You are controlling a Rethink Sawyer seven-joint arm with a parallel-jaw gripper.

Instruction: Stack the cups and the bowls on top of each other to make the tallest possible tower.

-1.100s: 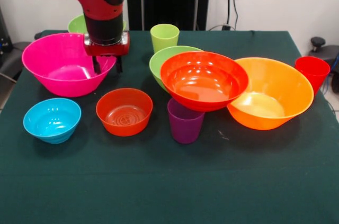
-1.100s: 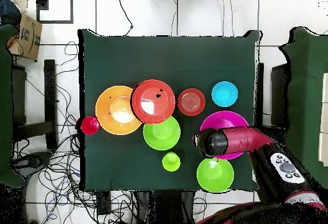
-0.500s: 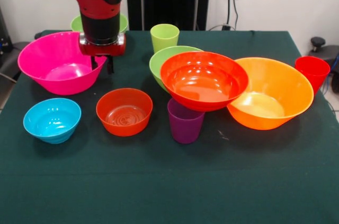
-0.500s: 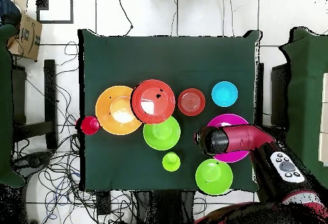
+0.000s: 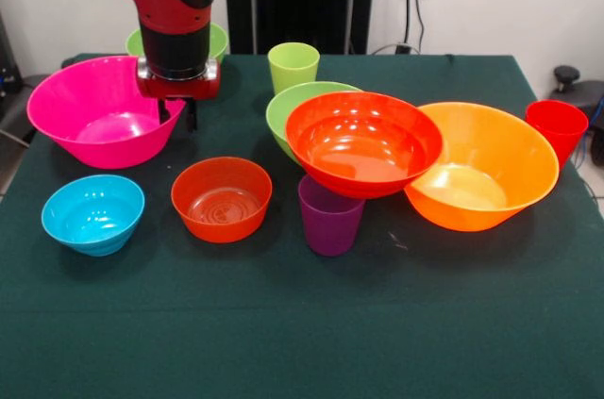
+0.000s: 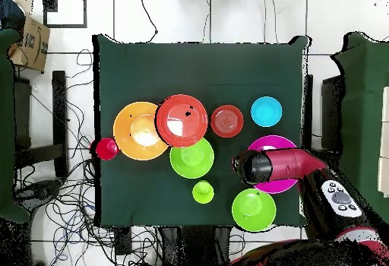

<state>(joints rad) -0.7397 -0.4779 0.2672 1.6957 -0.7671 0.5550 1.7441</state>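
Observation:
My gripper (image 5: 176, 114) is partly open astride the right rim of the large pink bowl (image 5: 94, 116), one finger inside and one outside. The pink bowl sits tilted at the table's left. A red-orange bowl (image 5: 363, 140) rests on the purple cup (image 5: 330, 218) and leans on a lime green bowl (image 5: 288, 102) and the large orange bowl (image 5: 491, 168). In front stand the small blue bowl (image 5: 92, 212) and small orange-red bowl (image 5: 221, 196). A lime cup (image 5: 293, 66) and a second lime bowl (image 5: 137, 41) stand behind. The red cup (image 5: 557, 127) is at the far right. Nothing forms a tower.
In the overhead view the arm (image 6: 285, 164) covers much of the pink bowl (image 6: 275, 141), with the lime bowl (image 6: 254, 208) close beside it. Cables lie on the floor around the table (image 6: 197, 65). A cardboard box (image 6: 29, 42) sits at the upper left.
The gripper has moved left in the front view, dragging the pink bowl with it, away from the small orange-red bowl. The lime bowl behind the pink bowl has shifted slightly; the other bowls and cups have not moved.

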